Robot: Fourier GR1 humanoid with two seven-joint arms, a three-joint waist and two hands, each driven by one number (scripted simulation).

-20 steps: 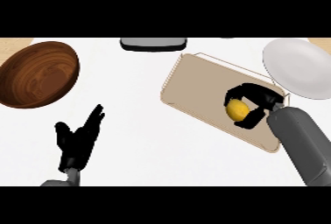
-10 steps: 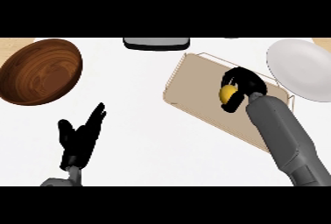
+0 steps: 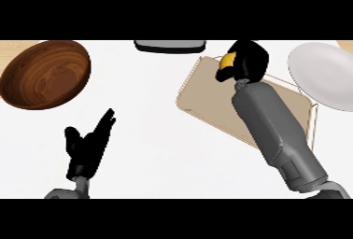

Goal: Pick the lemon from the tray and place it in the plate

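Lemon, yellow, tucked inside the right hand, black fingers curled round it so only a small bit peeks out. Held up over the far corner of the tan tray, not lying on it any more by the look of it. White plate off to the right, just past the tray's edge, with nothing on it. Best way to do this part, probably: carry the lemon sideways to the right, high enough to clear the tray's rim and the plate's rim, stop over the plate's middle, come down low, then open the fingers slowly so the lemon does not roll off. Right grey forearm long and stretched from the lower right corner, up across the tray, wrist bent a little to the left. Left hand low on the left, open, fingers up, holding nothing, resting. Brown wooden bowl far left and a dark thing at the top, both well away.
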